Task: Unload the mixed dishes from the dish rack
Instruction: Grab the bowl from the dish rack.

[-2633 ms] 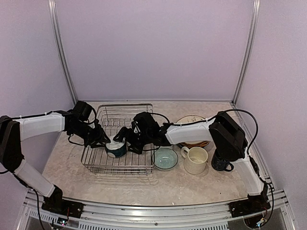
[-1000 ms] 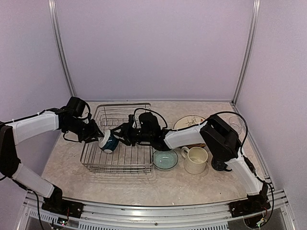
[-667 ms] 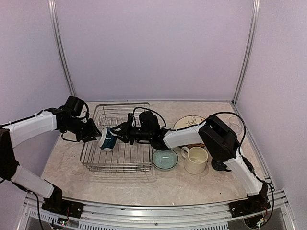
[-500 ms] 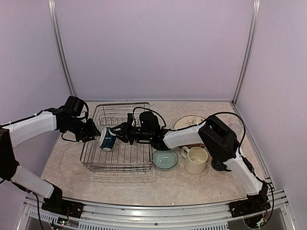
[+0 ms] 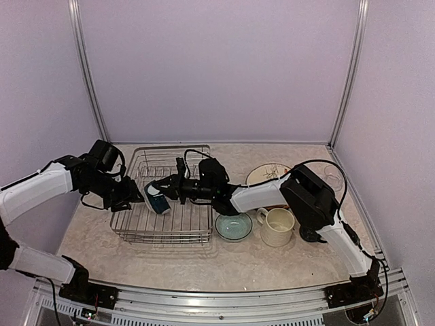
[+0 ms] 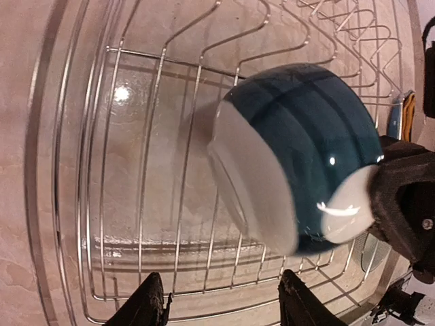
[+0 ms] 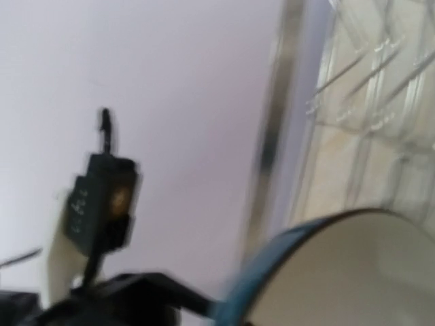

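Observation:
The dark white-lined bowl [image 5: 157, 200] hangs tilted on its side just above the dish rack [image 5: 163, 237]. My right gripper [image 5: 167, 188] is shut on its rim, and one black finger [image 6: 402, 204] clamps the white edge in the left wrist view. There the bowl [image 6: 302, 132] shows its dark teal outside and white foot. In the right wrist view only its white inside [image 7: 353, 272] and blue rim show, blurred. My left gripper [image 5: 133, 197] is open just left of the bowl and apart from it. Its fingertips [image 6: 153, 302] hold nothing over the rack wires [image 6: 136, 204].
A light teal bowl [image 5: 234, 225] sits on the table right of the rack, with a large cream mug [image 5: 277, 227] beside it. A navy mug [image 5: 311, 235] is mostly hidden by the right arm. A cream plate [image 5: 266, 172] lies behind them.
The right gripper closed on the bowl's rim. The left gripper opened, let go of the bowl and drew back to the left. The bowl stayed over the rack.

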`<state>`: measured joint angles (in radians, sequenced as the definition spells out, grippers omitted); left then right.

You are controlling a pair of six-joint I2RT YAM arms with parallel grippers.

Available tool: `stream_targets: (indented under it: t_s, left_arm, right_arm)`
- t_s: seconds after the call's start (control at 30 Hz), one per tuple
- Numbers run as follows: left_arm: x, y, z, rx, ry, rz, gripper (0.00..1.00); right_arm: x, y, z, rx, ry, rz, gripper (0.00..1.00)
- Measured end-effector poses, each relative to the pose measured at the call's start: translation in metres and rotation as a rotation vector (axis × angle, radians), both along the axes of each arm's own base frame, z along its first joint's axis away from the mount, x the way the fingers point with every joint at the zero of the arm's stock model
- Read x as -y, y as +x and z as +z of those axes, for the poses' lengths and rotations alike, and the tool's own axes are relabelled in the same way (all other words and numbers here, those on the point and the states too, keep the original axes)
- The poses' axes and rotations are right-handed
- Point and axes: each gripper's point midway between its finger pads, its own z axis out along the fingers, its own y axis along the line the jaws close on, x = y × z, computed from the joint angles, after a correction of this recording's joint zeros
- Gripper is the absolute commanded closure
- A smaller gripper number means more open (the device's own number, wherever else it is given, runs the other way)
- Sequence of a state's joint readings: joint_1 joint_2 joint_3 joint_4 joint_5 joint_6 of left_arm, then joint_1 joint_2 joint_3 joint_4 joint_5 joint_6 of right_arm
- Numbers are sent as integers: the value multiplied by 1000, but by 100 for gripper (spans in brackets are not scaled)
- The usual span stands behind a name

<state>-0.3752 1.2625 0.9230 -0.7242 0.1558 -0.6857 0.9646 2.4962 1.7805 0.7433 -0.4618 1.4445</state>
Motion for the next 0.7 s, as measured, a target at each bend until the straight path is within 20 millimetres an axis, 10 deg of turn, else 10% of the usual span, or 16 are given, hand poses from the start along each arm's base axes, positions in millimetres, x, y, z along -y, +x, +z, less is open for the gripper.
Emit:
stream_targets:
  t_s: [0.7]
  left_arm:
    - [14,-8,80,213,-138,-90,35]
  right_arm:
    - [17,-62,7,339,-256,139,100]
